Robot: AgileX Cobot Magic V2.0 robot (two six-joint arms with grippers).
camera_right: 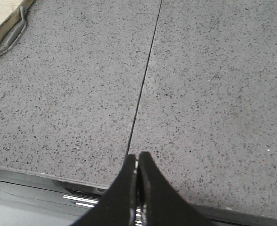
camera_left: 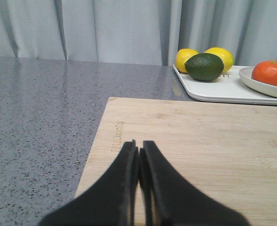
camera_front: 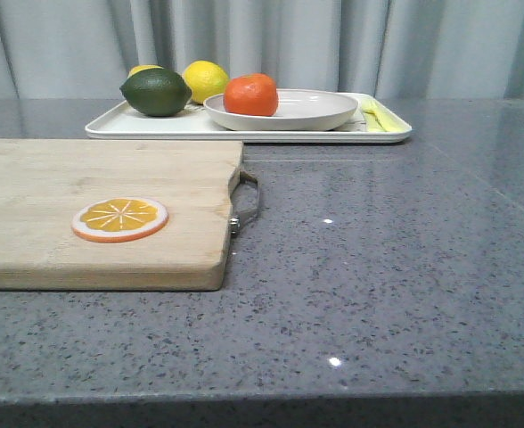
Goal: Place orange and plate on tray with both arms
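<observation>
The orange [camera_front: 251, 94] sits in the off-white plate [camera_front: 320, 113], and the plate rests on the white tray [camera_front: 137, 127] at the back of the table. In the left wrist view the orange [camera_left: 270, 73], the plate's rim [camera_left: 251, 82] and the tray [camera_left: 214, 89] show at the far right. My left gripper [camera_left: 138, 147] is shut and empty, low over the wooden cutting board [camera_left: 199, 141]. My right gripper [camera_right: 137, 157] is shut and empty above the table's near edge. Neither gripper shows in the front view.
A dark green lime [camera_front: 156, 92] and two yellow lemons [camera_front: 206, 80] sit on the tray's left part. A flat orange slice disc [camera_front: 120, 219] lies on the cutting board [camera_front: 102, 241], whose metal handle [camera_front: 247, 203] points right. Grey curtains hang behind.
</observation>
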